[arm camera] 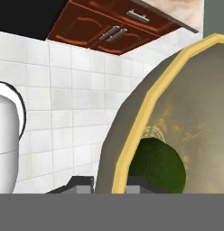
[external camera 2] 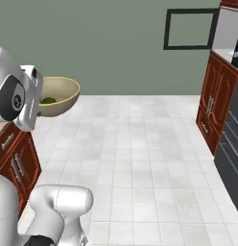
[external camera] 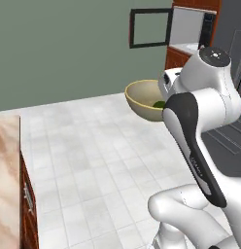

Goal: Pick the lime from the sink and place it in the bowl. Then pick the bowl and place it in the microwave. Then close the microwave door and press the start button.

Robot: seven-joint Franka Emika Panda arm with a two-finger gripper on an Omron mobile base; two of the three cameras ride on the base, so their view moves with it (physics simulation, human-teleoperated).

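Gripping the bowl's (arm camera: pixel 145 117) pale yellow rim, my gripper (arm camera: pixel 107 182) has one dark fingertip (arm camera: pixel 80 182) outside the wall and the other inside, closed narrowly on that edge. In the hand view the rim runs as a yellow band up from between the fingertips toward the upper right, with the olive-tan inside to its right. The lime (arm camera: pixel 159 164) lies inside the bowl, dark green and round, just beside the inner fingertip and low against the bowl's floor.

From the left base view I see the bowl (external camera: pixel 142 99) held in the air above the white tiled floor (external camera: pixel 93 160), tilted a little, with a sliver of green lime (external camera: pixel 159 103) showing at its right edge where the white arm (external camera: pixel 200 112) covers it. From the right base view the bowl (external camera 2: pixel 61 96) sticks out to the right of the hand, and the lime (external camera 2: pixel 48 100) sits low in it next to the hand.

The microwave (external camera: pixel 188 26) is well apart from the bowl, up in the top right corner of the left base view, set above reddish-brown cabinets (external camera: pixel 176 58). The microwave door (external camera: pixel 150 28) stands swung open to the left, a dark frame seen against the green wall (external camera: pixel 64 48). In the right base view the open door (external camera 2: pixel 190 29) hangs at the upper right, beside the microwave's light interior (external camera 2: pixel 226 33).
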